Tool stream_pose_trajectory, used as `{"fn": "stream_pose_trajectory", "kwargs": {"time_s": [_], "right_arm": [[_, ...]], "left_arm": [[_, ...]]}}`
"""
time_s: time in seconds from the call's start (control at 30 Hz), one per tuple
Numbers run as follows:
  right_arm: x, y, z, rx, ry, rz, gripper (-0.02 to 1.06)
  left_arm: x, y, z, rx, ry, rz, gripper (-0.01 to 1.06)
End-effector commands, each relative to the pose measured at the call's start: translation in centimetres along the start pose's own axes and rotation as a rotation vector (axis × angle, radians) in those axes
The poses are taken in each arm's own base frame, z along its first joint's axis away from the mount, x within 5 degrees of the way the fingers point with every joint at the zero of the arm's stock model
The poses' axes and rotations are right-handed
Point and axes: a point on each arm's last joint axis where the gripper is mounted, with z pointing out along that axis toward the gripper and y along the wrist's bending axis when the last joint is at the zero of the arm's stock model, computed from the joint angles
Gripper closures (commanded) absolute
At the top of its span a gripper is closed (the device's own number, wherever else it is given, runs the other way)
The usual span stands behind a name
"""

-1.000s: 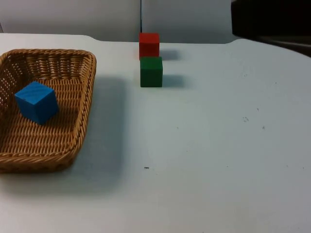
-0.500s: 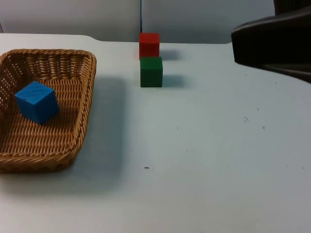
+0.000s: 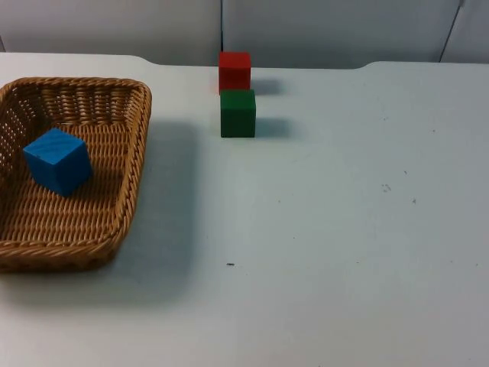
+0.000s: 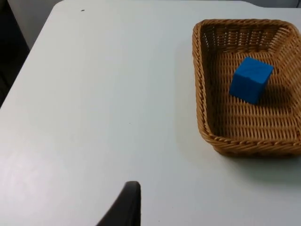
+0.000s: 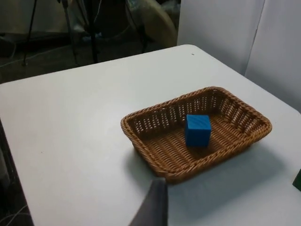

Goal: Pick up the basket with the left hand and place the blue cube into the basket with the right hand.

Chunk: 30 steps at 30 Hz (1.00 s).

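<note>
Right arm gone from top view's 2 o'clock corner since half second ago. Count: one basket (image 3: 114, 222), three cubes. Blue cube (image 3: 58, 160) sits inside basket, matte, turned corner-on; red cube (image 3: 234, 71) just behind green cube (image 3: 238, 113), at 12 o'clock. Right wrist view adds room beyond table. Left gripper (image 4: 124, 207), right gripper (image 5: 154, 205): one fingertip each, well apart from basket; grip state cannot tell.

Your top view looks down and forward across the white table (image 3: 344, 229). Both wrist views look from farther off, sharing the woven wicker basket (image 3: 134, 145) holding a blue cube (image 3: 58, 160).
</note>
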Motion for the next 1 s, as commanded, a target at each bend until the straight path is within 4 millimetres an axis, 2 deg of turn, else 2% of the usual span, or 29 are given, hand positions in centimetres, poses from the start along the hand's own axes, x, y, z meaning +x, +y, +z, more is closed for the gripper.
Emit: {"fn": "stream_pose_trajectory", "kwargs": {"time_s": [0.0, 0.13, 0.23, 0.4, 0.6, 0.73, 0.83, 0.97], "right_arm": [[0.3, 0.3, -0.5, -0.018, 0.022, -0.016, 0.27], [1.1, 0.6, -1.0, -0.032, 0.044, -0.018, 0.27], [2.7, 0.8, -1.2, -0.03, 0.055, -0.004, 0.27], [3.3, 1.0, -1.7, -0.025, 0.041, 0.021, 0.27], [3.6, 1.1, -3.7, -0.007, 0.016, 0.011, 0.27], [4.2, 0.7, -4.8, 0.057, 0.05, 0.024, 0.27], [4.9, 0.6, -6.3, 0.103, 0.058, 0.052, 0.27], [5.6, 0.9, -7.6, 0.102, 0.076, 0.069, 0.27]], "left_arm": [[0.0, 0.0, 0.0, -0.001, -0.008, -0.007, 0.07], [0.0, 0.0, 0.0, -0.001, -0.008, -0.004, 0.07], [-0.1, 0.0, 0.0, 0.008, -0.023, 0.026, 0.07], [0.0, -0.1, 0.2, 0.011, -0.025, 0.026, 0.07], [0.0, -0.2, 0.6, 0.019, -0.041, 0.01, 0.07], [0.0, -0.1, 0.8, 0.007, -0.045, 0.009, 0.07], [0.0, -0.1, 0.8, 0.007, -0.047, 0.009, 0.07], [0.0, -0.1, 0.8, 0.009, -0.046, 0.012, 0.07]]}}
